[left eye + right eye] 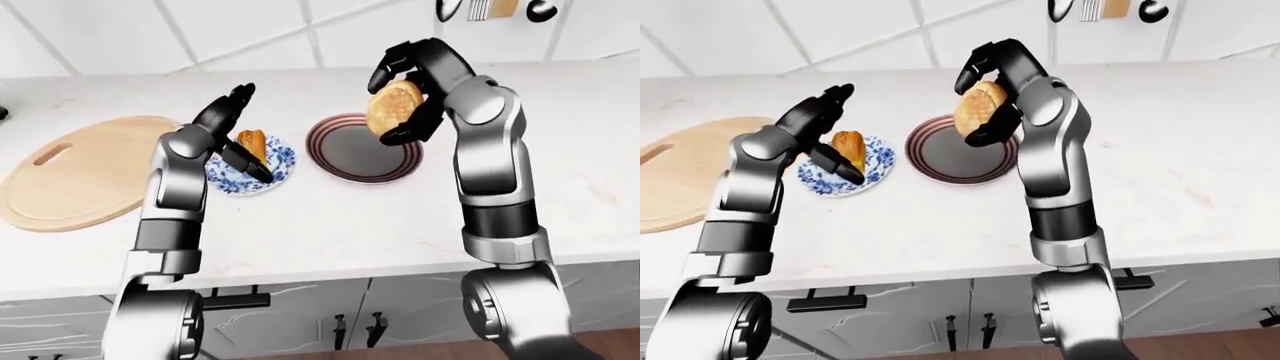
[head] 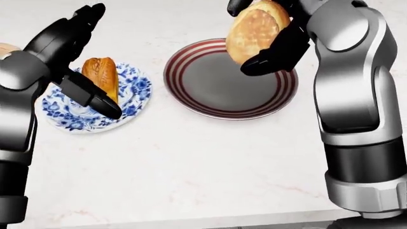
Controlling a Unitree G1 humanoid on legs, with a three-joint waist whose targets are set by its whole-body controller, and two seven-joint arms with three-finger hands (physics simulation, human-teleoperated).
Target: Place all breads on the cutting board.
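My right hand (image 2: 264, 33) is shut on a round flat bread (image 2: 253, 29), held in the air above the red-striped plate (image 2: 210, 90). A golden loaf-shaped bread (image 2: 101, 75) lies on the blue floral plate (image 2: 137, 93). My left hand (image 2: 89, 62) is open, its fingers spread about that loaf without closing on it. The round wooden cutting board (image 1: 75, 169) lies at the left of the counter in the left-eye view, with nothing on it.
Everything stands on a white marble counter (image 1: 330, 217) against a tiled wall. Utensils (image 1: 490, 9) hang at the top right. Cabinet doors with dark handles (image 1: 355, 326) run below the counter's edge.
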